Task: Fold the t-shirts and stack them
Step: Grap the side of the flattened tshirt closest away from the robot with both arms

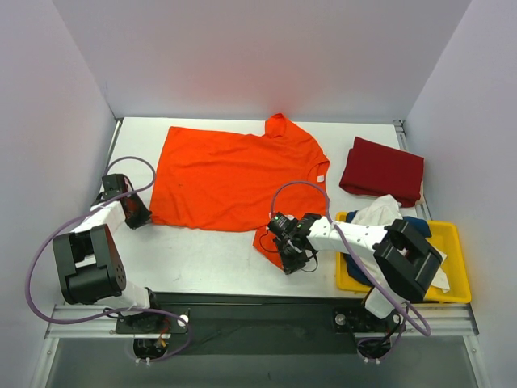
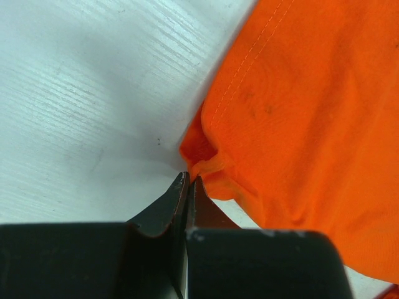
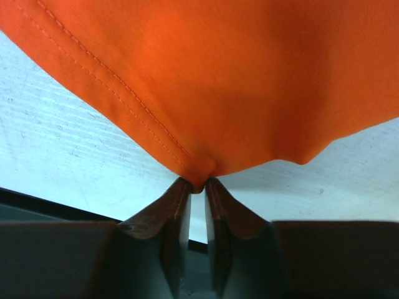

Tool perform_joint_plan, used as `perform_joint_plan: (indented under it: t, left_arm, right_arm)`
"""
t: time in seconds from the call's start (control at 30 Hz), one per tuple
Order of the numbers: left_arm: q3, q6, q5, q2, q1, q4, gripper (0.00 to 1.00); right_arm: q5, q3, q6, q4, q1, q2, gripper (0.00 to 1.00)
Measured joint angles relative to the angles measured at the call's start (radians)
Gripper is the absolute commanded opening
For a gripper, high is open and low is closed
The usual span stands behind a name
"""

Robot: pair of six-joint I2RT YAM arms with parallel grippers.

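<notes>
Overhead view first: orange t-shirt [image 1: 234,174] lies spread flat on the white table [image 1: 202,259]. It stretches up and to the right from the left claw [image 1: 136,217], which sits at the shirt's lower left corner. The right claw [image 1: 284,250] is down on the sleeve poking out at the shirt's near edge, with the body of the shirt up and left of it. Further up and to the right of that claw there's a folded dark red t-shirt [image 1: 381,170]. Just below it is a yellow bin [image 1: 452,267] with a white t-shirt [image 1: 378,212] and a navy t-shirt [image 1: 416,224] bunched inside.

Left wrist cam: the left claw [image 2: 190,180] has its jaws pressed tight together, pinching a crumpled bit of the orange t-shirt [image 2: 299,124] right at the tips. The rest of the cloth runs ahead and right of the tips, with bare table [image 2: 93,93] to the left.

Right wrist cam: the right claw [image 3: 197,185] is almost fully closed, tips nipping a small nub of the orange t-shirt [image 3: 237,81] at its hem. The cloth spreads ahead of the tips, and there's table [image 3: 62,137] on both sides.
</notes>
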Motion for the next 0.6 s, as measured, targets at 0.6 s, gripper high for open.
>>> perform_joint_plan:
  t: [0.6]
  left_arm:
    - [-0.008, 0.047, -0.095, -0.069, 0.000, -0.072, 0.00]
  right_arm:
    - [-0.090, -0.010, 0.032, -0.101, 0.014, -0.133, 0.00]
